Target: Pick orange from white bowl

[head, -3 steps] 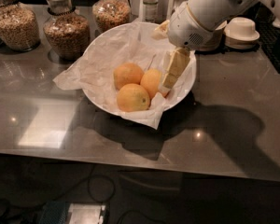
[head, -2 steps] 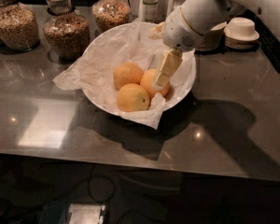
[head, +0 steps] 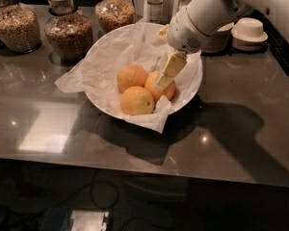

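Note:
The white bowl (head: 195,78), lined with crumpled white paper, sits at the middle of the dark counter. It holds three oranges: one at the back left (head: 132,77), one at the front (head: 137,100) and one at the right (head: 152,87). My gripper (head: 157,80) reaches down into the bowl from the upper right. It is open, and its cream finger (head: 169,70) lies across the front of the right orange and hides part of it. Nothing is held.
Three glass jars of grain (head: 67,30) stand at the back left, close to the bowl's paper. A bottle (head: 155,1) stands behind the bowl. Small stacked white bowls (head: 249,32) are at the back right. The counter's front edge (head: 135,162) runs below.
The gripper has moved a little to the left inside the bowl, over the right orange. The oranges and the bowl have not moved.

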Robot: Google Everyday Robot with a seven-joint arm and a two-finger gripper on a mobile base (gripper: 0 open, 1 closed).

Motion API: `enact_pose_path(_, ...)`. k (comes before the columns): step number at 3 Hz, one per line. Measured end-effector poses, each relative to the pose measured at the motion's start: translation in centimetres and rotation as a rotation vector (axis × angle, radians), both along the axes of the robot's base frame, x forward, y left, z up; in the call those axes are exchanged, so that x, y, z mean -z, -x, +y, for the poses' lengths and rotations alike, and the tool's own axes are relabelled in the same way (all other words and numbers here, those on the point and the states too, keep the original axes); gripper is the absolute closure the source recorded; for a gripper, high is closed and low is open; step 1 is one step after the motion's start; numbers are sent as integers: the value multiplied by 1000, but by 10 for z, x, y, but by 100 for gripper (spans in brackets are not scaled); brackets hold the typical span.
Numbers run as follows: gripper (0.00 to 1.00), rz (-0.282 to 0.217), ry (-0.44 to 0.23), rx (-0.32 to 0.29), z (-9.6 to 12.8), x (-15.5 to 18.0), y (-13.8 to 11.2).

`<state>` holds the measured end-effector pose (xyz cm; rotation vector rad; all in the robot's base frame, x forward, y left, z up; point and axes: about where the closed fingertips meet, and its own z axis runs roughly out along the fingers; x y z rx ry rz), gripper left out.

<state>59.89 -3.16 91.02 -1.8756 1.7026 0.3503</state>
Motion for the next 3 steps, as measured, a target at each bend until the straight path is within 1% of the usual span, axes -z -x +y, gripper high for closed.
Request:
enact_pose_path(2, 66, 0, 0, 0, 0, 0, 0)
enact_pose_path(3, 89, 11, 13, -1, -2, 2, 2)
